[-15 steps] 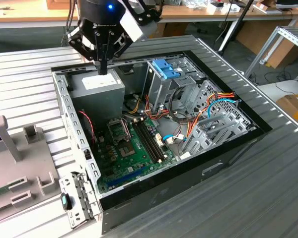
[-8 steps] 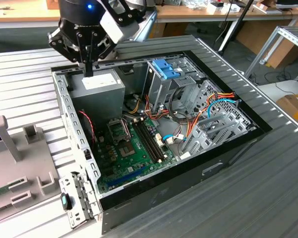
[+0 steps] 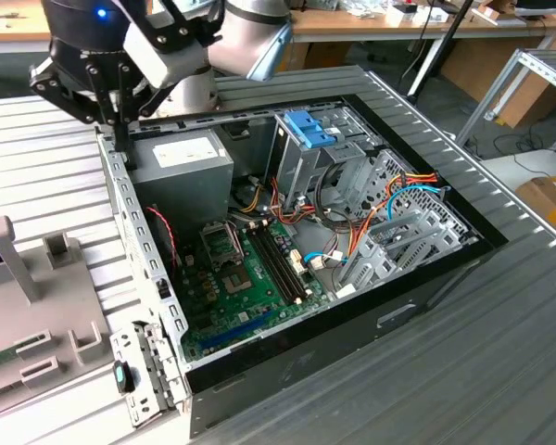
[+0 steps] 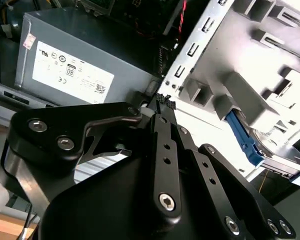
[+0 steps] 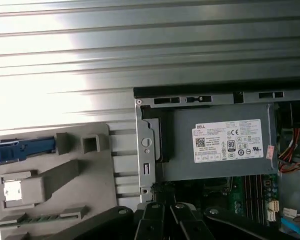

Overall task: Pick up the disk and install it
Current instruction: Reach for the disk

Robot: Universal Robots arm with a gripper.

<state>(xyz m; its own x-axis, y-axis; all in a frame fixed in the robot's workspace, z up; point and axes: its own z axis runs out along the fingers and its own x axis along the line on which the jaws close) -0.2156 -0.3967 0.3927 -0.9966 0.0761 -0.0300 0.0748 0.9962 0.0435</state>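
Gripper (image 4: 162,100) hovers over the computer case (image 3: 352,315) rim beside the power supply (image 4: 70,65), fingertips pinched together on nothing. The disk (image 4: 277,157) waits apart in the grey fixture (image 5: 50,190) outside the case. Its blue rail is exposed, probably for an easy grab.

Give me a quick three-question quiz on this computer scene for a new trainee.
1. True or false: the gripper holds the disk.
2. The disk sits: A) in the drive cage, B) in the grey fixture beside the case, C) on the motherboard.
3. Fill in: the gripper hangs at the case edge next to the grey, white-labelled ___.
Key: 1 false; 2 B; 3 power supply.
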